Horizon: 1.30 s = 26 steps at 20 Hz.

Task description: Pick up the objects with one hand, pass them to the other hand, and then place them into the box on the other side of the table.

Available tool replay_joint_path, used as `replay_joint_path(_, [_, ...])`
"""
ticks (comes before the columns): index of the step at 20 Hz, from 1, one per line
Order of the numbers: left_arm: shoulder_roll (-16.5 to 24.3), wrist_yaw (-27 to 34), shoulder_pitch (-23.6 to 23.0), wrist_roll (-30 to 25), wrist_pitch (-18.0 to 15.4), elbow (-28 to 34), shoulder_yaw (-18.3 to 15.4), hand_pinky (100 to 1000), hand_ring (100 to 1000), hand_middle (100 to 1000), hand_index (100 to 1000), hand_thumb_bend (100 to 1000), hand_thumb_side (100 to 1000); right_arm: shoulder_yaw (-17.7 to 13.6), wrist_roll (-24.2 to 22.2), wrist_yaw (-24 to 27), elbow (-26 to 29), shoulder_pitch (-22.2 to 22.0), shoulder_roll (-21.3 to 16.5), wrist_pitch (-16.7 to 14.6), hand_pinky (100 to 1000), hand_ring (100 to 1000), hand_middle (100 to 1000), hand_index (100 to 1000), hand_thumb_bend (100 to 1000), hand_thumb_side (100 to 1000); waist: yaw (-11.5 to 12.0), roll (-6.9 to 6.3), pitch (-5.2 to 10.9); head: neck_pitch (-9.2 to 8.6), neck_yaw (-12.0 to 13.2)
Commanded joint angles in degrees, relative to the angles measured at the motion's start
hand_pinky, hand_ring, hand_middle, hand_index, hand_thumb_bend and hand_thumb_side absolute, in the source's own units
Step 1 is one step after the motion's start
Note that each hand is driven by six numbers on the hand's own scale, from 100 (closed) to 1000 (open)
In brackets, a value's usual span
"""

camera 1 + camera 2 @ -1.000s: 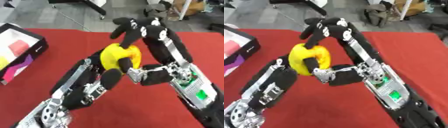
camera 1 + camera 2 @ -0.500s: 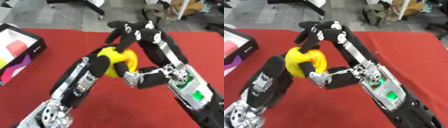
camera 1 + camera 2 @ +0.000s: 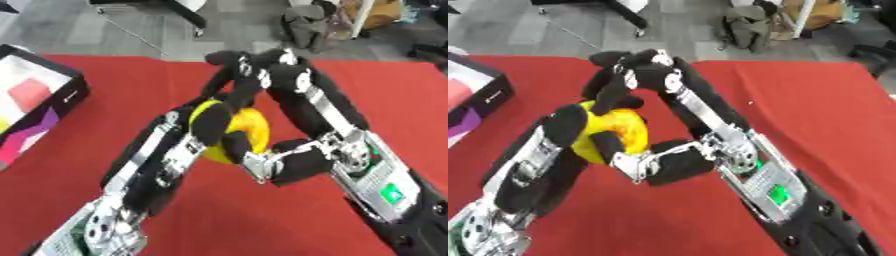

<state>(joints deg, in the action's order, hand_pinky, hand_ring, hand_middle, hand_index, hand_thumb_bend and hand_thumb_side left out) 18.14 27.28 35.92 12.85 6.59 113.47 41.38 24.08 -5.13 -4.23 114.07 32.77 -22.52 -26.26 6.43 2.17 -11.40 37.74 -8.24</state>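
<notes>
Both hands hold the yellow object (image 3: pixel 238 134) up, well right of the box (image 3: pixel 52 107); left hand (image 3: pixel 213 131) grasps it, right hand (image 3: pixel 262 85) fingers curl over it.

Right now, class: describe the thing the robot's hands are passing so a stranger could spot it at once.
Start at the red table and find where the two black arms meet at its middle. There the left hand curls its fingers round a yellow object, with the right hand above it. It is the only bright yellow, rounded thing among black and silver.
</notes>
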Motion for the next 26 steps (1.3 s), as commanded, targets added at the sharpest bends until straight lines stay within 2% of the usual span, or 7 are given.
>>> replay_joint_path(1, [-0.7,-0.1,1.5,-1.4,-0.2,1.1,0.0,967,673,674,549,322,566,0.0,-0.6,0.1,0.5,0.5,-0.8,0.0,868,650,308,490,100,132,0.0,-0.14,1.15,0.42,-0.2])
replay_joint_path(5, [-0.7,0.1,1.5,-1.8,0.0,1.1,0.1,918,589,578,494,100,443,0.0,-1.2,0.0,0.5,0.4,-0.9,-0.2,869,656,312,501,100,114,-0.1,-0.17,1.16,0.63,-0.3])
replay_joint_path(8, [-0.7,0.9,1.5,-0.5,0.6,1.1,0.0,874,508,485,436,100,384,-0.1,-1.7,-0.2,0.5,0.3,-0.9,-0.6,869,662,318,522,100,100,-0.1,-0.17,1.15,0.70,-0.4])
replay_joint_path(14, [-0.7,4.9,1.5,7.1,2.1,1.1,0.1,817,418,378,358,100,458,-0.5,-3.5,-2.4,0.5,0.0,-1.2,-4.4,871,706,378,628,100,100,-0.2,-0.10,1.16,0.93,-0.5])
replay_joint_path(20, [-0.2,7.9,1.1,12.3,2.8,1.1,0.7,815,395,347,332,100,448,-1.5,-5.9,-7.6,0.5,-1.0,-2.0,-10.7,892,789,625,867,100,100,-0.6,0.02,1.17,1.16,-0.3])
replay_joint_path(24, [0.3,8.8,0.5,13.8,3.0,1.1,0.8,824,398,346,329,100,447,-3.5,-5.4,-11.4,0.5,-1.8,-2.9,-15.6,879,811,732,929,103,100,-0.9,0.05,1.26,1.24,0.0])
replay_joint_path(26, [0.5,9.2,0.2,14.3,3.1,1.1,0.8,830,399,346,328,100,447,-4.3,-3.8,-13.1,0.5,-2.1,-3.4,-17.9,871,819,762,957,251,127,-1.0,0.03,1.27,1.29,0.1])
